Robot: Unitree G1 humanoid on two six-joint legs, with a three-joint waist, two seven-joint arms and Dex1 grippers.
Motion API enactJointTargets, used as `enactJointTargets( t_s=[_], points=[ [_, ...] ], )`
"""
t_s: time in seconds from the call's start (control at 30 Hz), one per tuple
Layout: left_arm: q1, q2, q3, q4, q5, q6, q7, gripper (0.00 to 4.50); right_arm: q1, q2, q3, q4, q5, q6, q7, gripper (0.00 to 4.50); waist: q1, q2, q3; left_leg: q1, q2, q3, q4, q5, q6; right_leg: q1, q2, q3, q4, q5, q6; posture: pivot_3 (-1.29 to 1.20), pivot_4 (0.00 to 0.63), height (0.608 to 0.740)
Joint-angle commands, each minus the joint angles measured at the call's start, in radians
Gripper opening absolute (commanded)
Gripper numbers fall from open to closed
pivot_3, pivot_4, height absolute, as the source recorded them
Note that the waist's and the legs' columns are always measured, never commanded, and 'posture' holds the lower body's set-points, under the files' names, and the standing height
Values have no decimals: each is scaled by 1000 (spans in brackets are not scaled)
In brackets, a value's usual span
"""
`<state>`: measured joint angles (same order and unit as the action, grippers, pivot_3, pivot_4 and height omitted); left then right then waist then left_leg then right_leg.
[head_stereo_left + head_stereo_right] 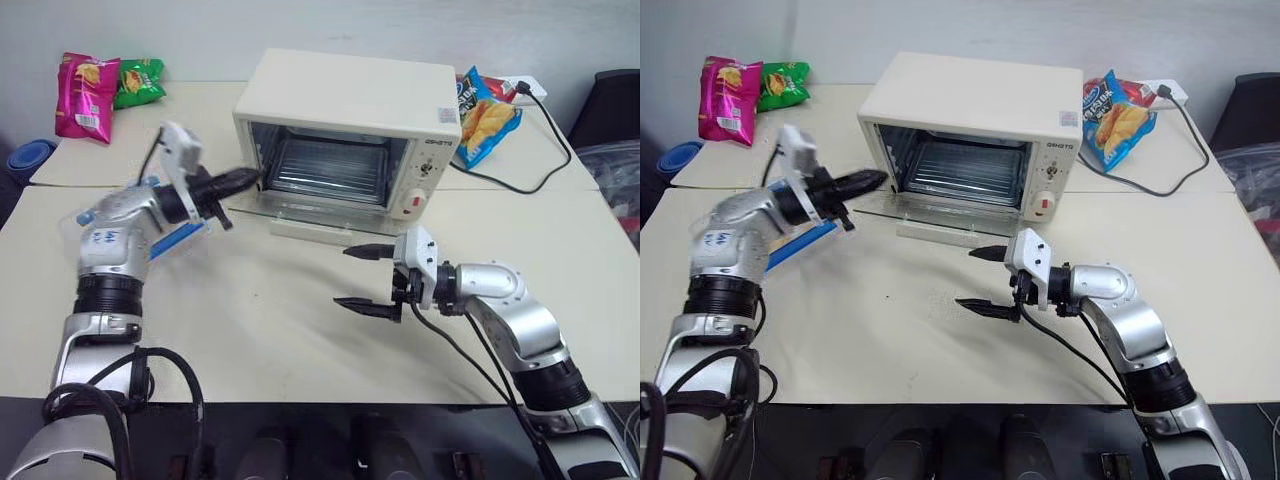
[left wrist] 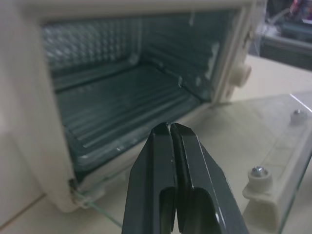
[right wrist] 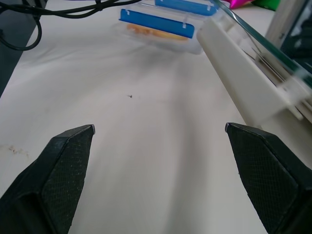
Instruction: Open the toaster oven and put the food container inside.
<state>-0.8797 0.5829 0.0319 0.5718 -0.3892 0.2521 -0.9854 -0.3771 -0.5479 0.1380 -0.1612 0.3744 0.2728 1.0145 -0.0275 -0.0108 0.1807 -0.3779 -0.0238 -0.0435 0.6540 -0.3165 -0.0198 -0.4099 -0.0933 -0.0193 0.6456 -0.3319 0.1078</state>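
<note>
The cream-white toaster oven [image 1: 350, 100] stands at the back middle of the table. Its glass door [image 1: 300, 212] lies folded down, and the wire rack [image 2: 122, 105] shows inside. My left gripper [image 1: 250, 178] is shut on nothing; its tip hovers at the oven's left front corner, just above the door. The food container [image 1: 180, 240] lies on the table under my left forearm, one blue clip bar showing; the right wrist view has it beside the door's handle [image 3: 161, 31]. My right gripper [image 1: 342, 277] is open over bare table in front of the door, pointing left.
A pink snack bag [image 1: 85, 95] and a green one [image 1: 140, 80] lie at the back left, and a blue bag [image 1: 485, 115] to the right of the oven. A black power cable [image 1: 540, 170] runs across the back right. A blue bowl [image 1: 30, 155] sits at the far left edge.
</note>
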Motion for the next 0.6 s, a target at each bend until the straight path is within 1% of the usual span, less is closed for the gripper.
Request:
enactJointTargets(
  t_s=[0.03, 0.17, 0.3, 0.4, 0.5, 0.57, 0.6],
  points=[
    [13, 16, -20, -10, 62, -61, -33, 92, 129, -36, -88, -77, 9, -61, -17, 4500, 3, 0, 0, 0, 0, 0, 1, 0, 0, 0, 0, 0, 0, 0, 0, 0, 150, 740],
    [73, -10, -33, -62, 94, -70, -15, 92, 291, -49, -178, -138, 36, -86, -45, 4500, 6, 0, 0, 0, 0, 0, 4, 0, 0, 1, -1, 0, 0, 0, 0, 0, 150, 740],
    [154, -46, -36, -127, 133, -53, 77, 92, 397, -48, -286, -149, 58, -142, -59, 4500, 17, 0, 0, 2, 0, 0, 6, -1, 1, 3, 0, 1, 1, 0, 1, 0, 150, 740],
    [224, -67, -22, -188, 136, -37, 131, 92, 399, -25, -341, -152, 97, -185, -64, 4500, 24, 0, 0, 2, 0, 1, 7, -1, 2, 2, -1, 3, 2, 1, 1, 0, 150, 740],
    [310, -79, 7, -268, 119, -26, 178, 92, 375, -23, -347, -149, 108, -197, -68, 4500, 26, 0, 0, 2, 0, 1, 7, -1, 2, 2, -2, 3, 1, 1, 1, 0, 150, 740],
    [367, -78, 33, -328, 115, -14, 217, 92, 333, 6, -346, -132, 129, -230, -74, 4500, 25, 0, 0, 2, 1, 1, 7, -1, 2, 3, -2, 4, 1, 1, 1, 0, 150, 740],
    [399, -74, 47, -365, 115, -12, 235, 253, 315, 15, -342, -128, 142, -229, -76, 4500, 23, 0, 0, 2, 1, 1, 7, -1, 2, 3, -2, 4, 1, 1, 1, 0, 150, 740]
  ],
)
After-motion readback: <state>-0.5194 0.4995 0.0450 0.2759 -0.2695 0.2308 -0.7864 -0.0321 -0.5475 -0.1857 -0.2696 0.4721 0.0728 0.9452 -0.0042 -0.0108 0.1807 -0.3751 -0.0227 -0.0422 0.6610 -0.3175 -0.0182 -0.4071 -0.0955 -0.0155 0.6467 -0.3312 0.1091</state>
